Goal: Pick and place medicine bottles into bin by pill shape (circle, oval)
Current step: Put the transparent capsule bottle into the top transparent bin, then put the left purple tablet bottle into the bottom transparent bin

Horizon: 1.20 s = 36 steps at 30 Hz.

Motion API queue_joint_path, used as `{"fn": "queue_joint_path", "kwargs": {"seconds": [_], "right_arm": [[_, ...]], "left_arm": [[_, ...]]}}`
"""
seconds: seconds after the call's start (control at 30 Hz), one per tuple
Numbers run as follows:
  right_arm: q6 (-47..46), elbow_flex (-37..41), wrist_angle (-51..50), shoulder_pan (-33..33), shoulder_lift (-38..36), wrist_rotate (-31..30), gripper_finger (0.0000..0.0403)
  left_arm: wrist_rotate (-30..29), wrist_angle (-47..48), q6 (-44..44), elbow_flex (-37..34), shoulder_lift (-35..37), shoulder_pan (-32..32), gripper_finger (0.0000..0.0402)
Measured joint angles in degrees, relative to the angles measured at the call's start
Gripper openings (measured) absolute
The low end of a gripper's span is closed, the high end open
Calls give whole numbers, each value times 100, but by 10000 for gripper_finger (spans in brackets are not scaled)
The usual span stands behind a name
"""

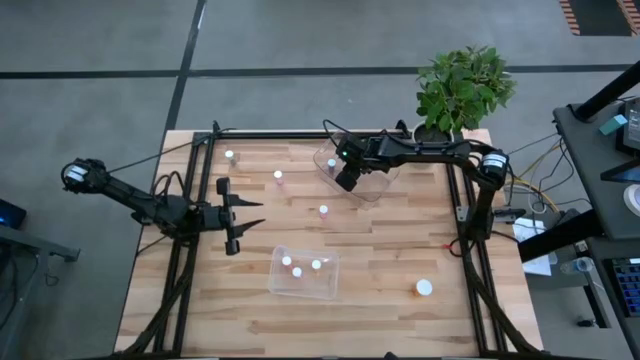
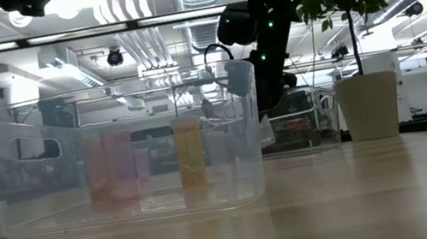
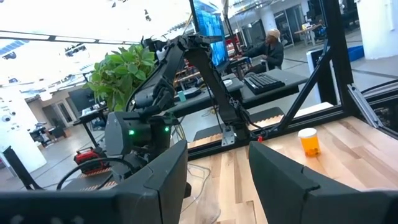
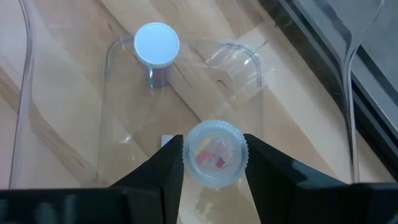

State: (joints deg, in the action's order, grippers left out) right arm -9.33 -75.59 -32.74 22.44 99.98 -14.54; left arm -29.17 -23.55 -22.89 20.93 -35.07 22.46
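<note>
The near bin (image 1: 303, 272) holds three bottles (image 1: 297, 271). Over the far bin (image 1: 371, 186) at 12 o'clock, with one bottle (image 4: 156, 45) inside, the right fingers (image 4: 213, 163) clamp another (image 4: 214, 152). Left fingers (image 1: 240, 217) are apart.

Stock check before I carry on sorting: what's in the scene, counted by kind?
Small bottles: 8
Large orange bottle: 1
Clear bins: 2
Potted plant: 1
Total: 12

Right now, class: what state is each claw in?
Left claw: open, empty.
Right claw: shut on a medicine bottle, over the far bin.
</note>
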Motion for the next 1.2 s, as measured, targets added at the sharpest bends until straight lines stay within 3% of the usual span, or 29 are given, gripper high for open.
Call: {"fn": "queue_joint_path", "kwargs": {"seconds": [0.5,0.8,1.2], "right_arm": [[-4,0,-3,0,-13,2,210],[-84,-184,-355,-118,-375,0,212],[-255,219,-375,-1484,-1162,-52,209]], "left_arm": [[-26,-1,-3,0,-2,0,156],[-28,-1,-3,-2,-2,0,156],[-31,-4,1,-2,-2,0,156]]}}
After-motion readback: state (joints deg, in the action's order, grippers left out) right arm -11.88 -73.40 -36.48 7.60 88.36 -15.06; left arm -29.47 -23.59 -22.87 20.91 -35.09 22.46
